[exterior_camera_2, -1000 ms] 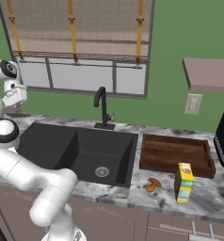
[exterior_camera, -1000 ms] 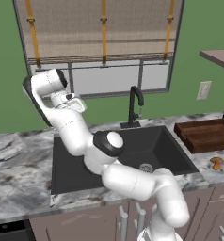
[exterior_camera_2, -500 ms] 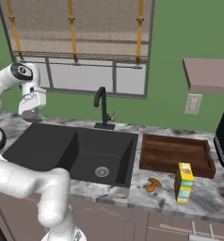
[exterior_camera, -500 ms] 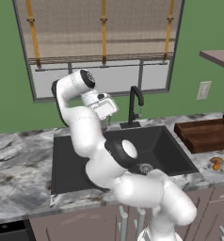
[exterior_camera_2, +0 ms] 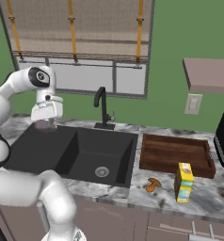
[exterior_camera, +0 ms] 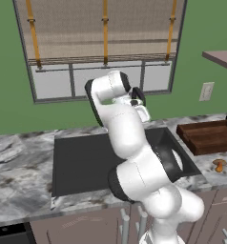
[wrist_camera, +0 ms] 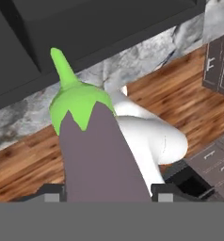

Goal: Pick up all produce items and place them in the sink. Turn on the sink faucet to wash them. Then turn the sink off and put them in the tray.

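A: Stood where, over the sink (exterior_camera_2: 48, 150)?
B: Hung above its left half, near the back rim. Sink below the gripper (exterior_camera_2: 46, 123), straight down. Wide, matte black, rectangular, stepped floor, round steel drain (exterior_camera_2: 101, 172) toward the right.

A: Clamped on anything?
B: Closed on the eggplant (wrist_camera: 97, 155), jaws held apart by its body. Seen from the hand: long axis ran out along the fingers, stem end leading, body between the tips.

A: And the tray (exterior_camera_2: 176, 154)?
B: Sat on the counter right of the sink, well apart from the gripper. Shallow, dark brown wood, raised rim.

A: Faucet (exterior_camera_2: 103, 108)?
B: Stood at the back rim, right of the gripper. Slim, black, hooked spout, small square base.

A: Eggplant surface?
B: Dull purple, smooth, rounded; bright green cap ending in a tapered stem.

A: Other piece?
B: Lay on the marble counter in front of the tray: orange item (exterior_camera_2: 153, 184), small, mushroom-like, just beside a yellow carton (exterior_camera_2: 183, 182). Far from the gripper, off to its right.

A: Next move, by judgement?
B: Probably a lowering and release into the basin.
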{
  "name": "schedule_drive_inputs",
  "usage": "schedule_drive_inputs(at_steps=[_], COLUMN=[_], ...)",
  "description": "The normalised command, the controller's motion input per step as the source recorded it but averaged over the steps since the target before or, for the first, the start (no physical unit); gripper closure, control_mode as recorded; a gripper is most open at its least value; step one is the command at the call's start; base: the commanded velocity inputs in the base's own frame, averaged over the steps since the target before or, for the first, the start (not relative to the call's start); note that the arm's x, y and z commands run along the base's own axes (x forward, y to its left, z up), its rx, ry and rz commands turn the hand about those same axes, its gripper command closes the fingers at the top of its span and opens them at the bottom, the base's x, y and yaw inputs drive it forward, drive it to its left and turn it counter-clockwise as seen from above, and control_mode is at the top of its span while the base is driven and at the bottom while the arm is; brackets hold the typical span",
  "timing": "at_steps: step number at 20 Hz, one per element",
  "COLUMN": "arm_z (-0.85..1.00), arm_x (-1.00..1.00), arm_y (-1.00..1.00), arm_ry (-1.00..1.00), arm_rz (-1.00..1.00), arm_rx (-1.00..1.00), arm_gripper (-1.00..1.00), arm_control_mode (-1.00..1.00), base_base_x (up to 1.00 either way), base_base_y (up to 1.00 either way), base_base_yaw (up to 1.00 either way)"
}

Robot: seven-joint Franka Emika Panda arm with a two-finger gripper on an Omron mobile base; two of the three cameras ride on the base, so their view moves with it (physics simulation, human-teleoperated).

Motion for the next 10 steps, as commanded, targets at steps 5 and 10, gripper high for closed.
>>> schedule_drive_inputs(at_steps=[5, 10], arm_z=[0.17, 0.14], arm_x=[-0.6, -0.56], arm_y=[-0.77, -0.74], arm_ry=[-0.22, -0.25], arm_rz=[0.0, 0.0], arm_rx=[0.01, 0.0], arm_gripper=[1.0, 1.0], arm_control_mode=[-1.0, -1.0], base_base_x=[0.0, 0.0], base_base_y=[0.0, 0.0], base_base_yaw=[0.0, 0.0])
